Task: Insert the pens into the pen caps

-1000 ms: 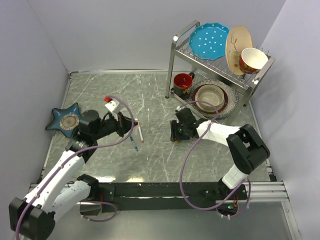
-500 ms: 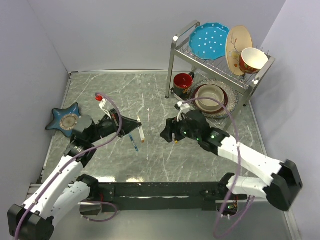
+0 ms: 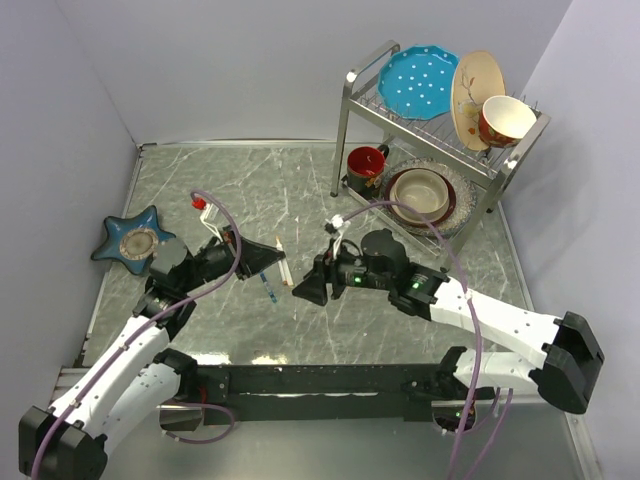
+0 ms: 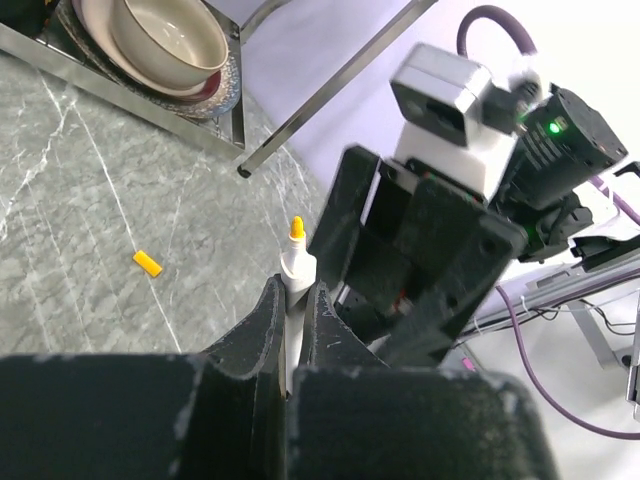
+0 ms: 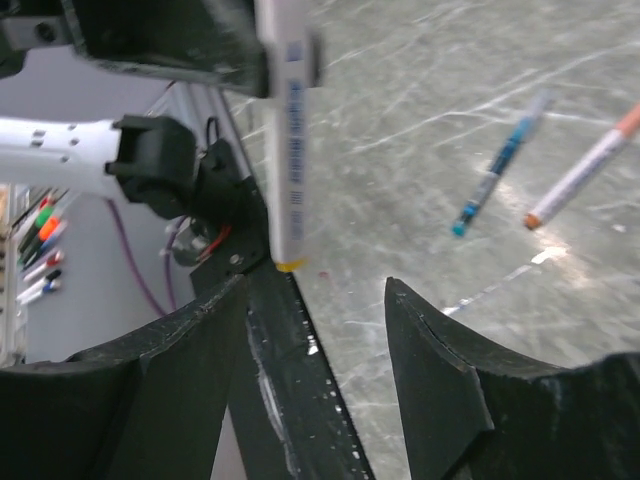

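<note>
My left gripper [image 4: 296,290] is shut on a white pen [image 4: 296,262] whose yellow-orange tip points up and away. In the top view the left gripper [image 3: 268,252] sits left of centre. My right gripper [image 3: 303,292] is open and empty, facing the left gripper from close by. In the right wrist view the held pen [image 5: 288,170] hangs just above and left of the open right gripper [image 5: 315,283]. A blue-teal pen [image 5: 495,170] and a white pen with an orange tip [image 5: 585,165] lie on the table. A yellow-orange cap [image 4: 147,263] lies on the table. The red-orange cap is on the white pen lying on the table.
A metal dish rack [image 3: 350,110] at the back right holds plates, a bowl [image 3: 420,192] and a red mug [image 3: 366,162]. A blue star-shaped dish [image 3: 132,240] lies at the left. Grey walls close the table on three sides.
My right arm has swung left across the table, and its open gripper now faces the left gripper. The left gripper has shifted slightly with the pen still held.
</note>
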{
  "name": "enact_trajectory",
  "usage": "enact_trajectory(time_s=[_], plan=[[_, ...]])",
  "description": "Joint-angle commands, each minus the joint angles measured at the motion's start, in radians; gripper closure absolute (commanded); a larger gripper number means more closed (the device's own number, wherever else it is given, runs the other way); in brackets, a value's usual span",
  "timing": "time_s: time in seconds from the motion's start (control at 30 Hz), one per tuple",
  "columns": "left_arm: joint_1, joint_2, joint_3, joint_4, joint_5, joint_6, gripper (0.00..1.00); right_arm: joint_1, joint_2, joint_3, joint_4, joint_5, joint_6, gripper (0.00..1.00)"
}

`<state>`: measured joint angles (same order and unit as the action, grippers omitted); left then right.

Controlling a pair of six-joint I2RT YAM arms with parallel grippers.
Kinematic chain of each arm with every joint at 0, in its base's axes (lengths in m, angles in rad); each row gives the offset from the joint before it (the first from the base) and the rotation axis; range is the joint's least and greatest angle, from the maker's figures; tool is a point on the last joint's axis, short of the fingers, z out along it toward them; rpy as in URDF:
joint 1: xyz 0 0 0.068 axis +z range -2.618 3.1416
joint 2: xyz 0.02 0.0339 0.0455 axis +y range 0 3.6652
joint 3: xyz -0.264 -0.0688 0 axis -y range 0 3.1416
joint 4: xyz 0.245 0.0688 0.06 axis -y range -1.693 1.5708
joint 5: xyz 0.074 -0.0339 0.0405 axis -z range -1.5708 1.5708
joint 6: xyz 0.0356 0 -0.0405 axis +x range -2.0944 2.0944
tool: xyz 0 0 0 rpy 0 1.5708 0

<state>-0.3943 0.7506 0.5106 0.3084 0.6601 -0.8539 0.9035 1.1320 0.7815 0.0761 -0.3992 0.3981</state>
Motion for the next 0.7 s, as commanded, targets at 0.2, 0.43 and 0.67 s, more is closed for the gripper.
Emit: enact_trajectory(time_s=[0.2,0.43,0.67], plan=[[-0.009,-0.008,-0.004,0.077,0.016,-0.056,0.99,0.061,0.055,0.108,0.054,0.031,-0.016,0.47],[-0.014,-0.004,0.0,0.084,0.013,-0.065,0.88,0.064,0.069,0.133,0.042,0.085,-0.013,0.99],[-0.017,0.044,-0.026,0.199,0.093,-0.111,0.58,0.063,0.049,0.087,0.166,0.092,0.065,1.0]])
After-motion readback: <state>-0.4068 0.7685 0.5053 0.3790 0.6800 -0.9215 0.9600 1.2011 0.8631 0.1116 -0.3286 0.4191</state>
